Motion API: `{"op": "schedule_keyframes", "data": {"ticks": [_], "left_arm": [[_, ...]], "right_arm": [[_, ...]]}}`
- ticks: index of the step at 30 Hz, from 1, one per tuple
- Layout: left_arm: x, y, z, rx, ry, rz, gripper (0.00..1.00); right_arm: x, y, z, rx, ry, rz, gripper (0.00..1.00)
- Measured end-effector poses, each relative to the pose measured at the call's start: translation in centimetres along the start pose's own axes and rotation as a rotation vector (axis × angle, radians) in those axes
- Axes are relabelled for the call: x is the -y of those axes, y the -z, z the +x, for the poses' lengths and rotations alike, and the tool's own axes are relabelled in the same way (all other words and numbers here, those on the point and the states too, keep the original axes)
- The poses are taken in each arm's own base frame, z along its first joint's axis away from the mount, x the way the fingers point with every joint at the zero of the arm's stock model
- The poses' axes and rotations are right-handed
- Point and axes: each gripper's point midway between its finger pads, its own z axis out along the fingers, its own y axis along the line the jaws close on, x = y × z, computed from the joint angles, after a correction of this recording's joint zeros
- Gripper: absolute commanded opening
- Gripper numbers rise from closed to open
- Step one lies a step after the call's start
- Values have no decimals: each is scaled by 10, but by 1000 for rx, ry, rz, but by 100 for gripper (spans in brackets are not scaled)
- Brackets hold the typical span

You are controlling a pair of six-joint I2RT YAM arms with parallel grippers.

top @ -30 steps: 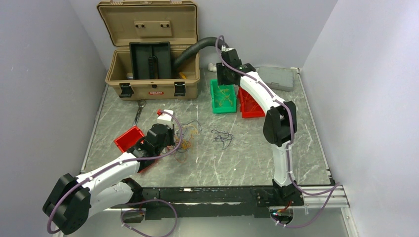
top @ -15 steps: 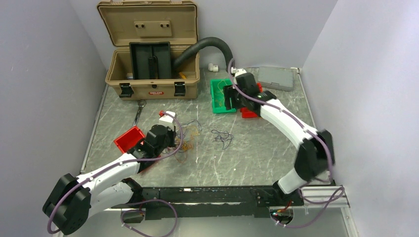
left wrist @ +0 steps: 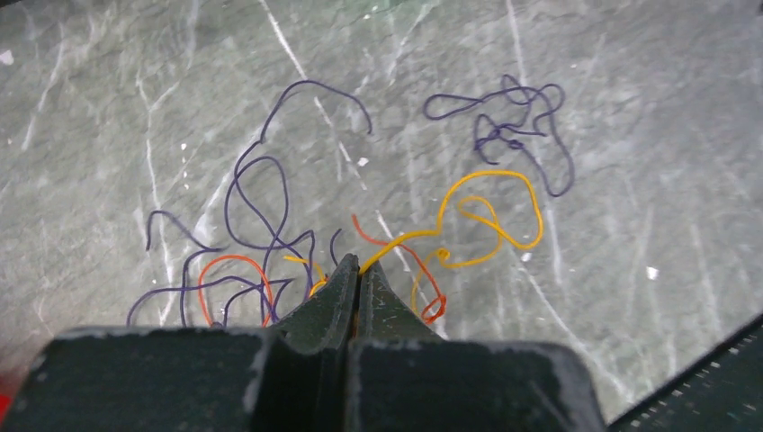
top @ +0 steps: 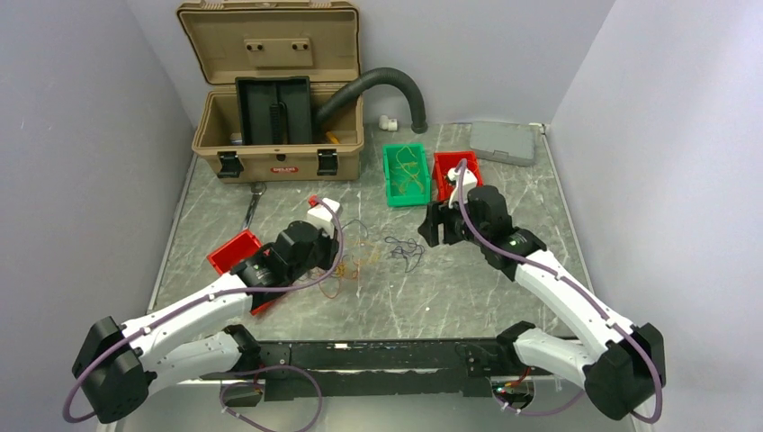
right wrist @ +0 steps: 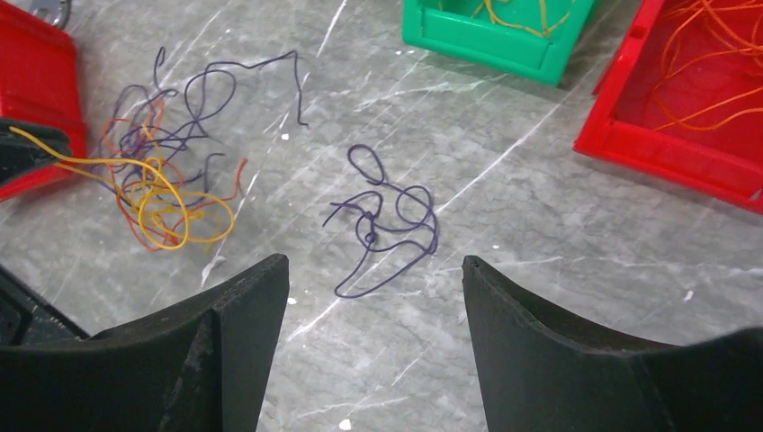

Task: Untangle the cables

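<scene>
Your left tool (left wrist: 358,265) pinches a limp, hair-thin yellow wire (left wrist: 489,173); with the spread right tool (right wrist: 373,265), take the loose purple wire (right wrist: 396,225) mid-loop.

Right tool (top: 438,225) withdrawn from the green bin (top: 405,176) to the middle of the worktop (top: 450,301), beside the purple cable (top: 405,251), jaws wider. Left tool (left wrist: 360,270), gripping a yellow cable (left wrist: 486,211), shifted slightly right.

On the tabletop (top: 468,288) we find the cables (top: 346,256) left of centre, a separate strand (top: 405,250) just right of them, two bins (top: 389,180) behind, and a case (top: 279,135) at the rear left.
</scene>
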Motion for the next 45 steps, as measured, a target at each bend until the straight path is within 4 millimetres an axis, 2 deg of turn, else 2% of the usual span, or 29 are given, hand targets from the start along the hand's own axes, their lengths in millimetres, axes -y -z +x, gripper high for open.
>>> {"op": "schedule_keyframes", "data": {"ticks": [7,16,25,27,30,34,38,45], "left_arm": [[32,19,-29,-21,-23,99,0],[94,51,-60,-6,-59,380,0],[107,75,-93,72,-33,450,0],[108,76,-95,76,-32,451,0],[103,72,-91,59,-30,423,0],[83,61,-80,19,-13,301,0],[61,50,-66,-32,-1,164,0],[24,48,-60,-56,25,-35,9]], "right_arm": [[-12,14,13,56,-5,-80,72],[-23,21,24,80,-48,-149,71],[-51,22,31,103,-58,-328,72],[-53,19,32,106,-70,-340,72],[-43,8,36,79,-109,-278,80],[-19,-17,44,-10,-174,-116,98],[-4,-37,49,-76,-179,20,100],[-3,-80,71,-224,-98,154,100]]}}
